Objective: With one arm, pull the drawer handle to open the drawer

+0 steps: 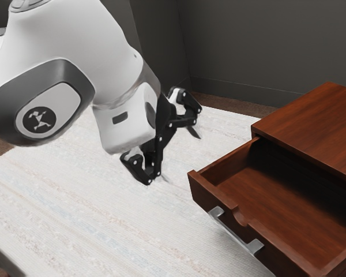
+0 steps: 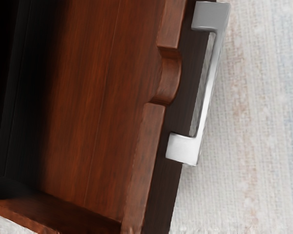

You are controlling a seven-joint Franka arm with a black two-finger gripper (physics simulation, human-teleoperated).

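A dark wooden drawer (image 1: 277,202) stands pulled well out of its cabinet (image 1: 317,124) at the exterior view's right, its inside bare. A silver bar handle (image 1: 235,231) runs along the drawer front. My black gripper (image 1: 168,151) hangs open above the surface, to the left of the drawer's front corner and apart from it, with nothing between its fingers. In the wrist view the handle (image 2: 205,83) lies alongside the notched drawer front (image 2: 158,126), with the drawer floor (image 2: 88,97) beyond it.
A pale woven surface (image 1: 86,213) spreads under the arm and around the cabinet, and shows beside the handle as pale weave (image 2: 254,146). Dark grey walls (image 1: 259,40) close off the back. My white arm (image 1: 63,75) takes up the upper left.
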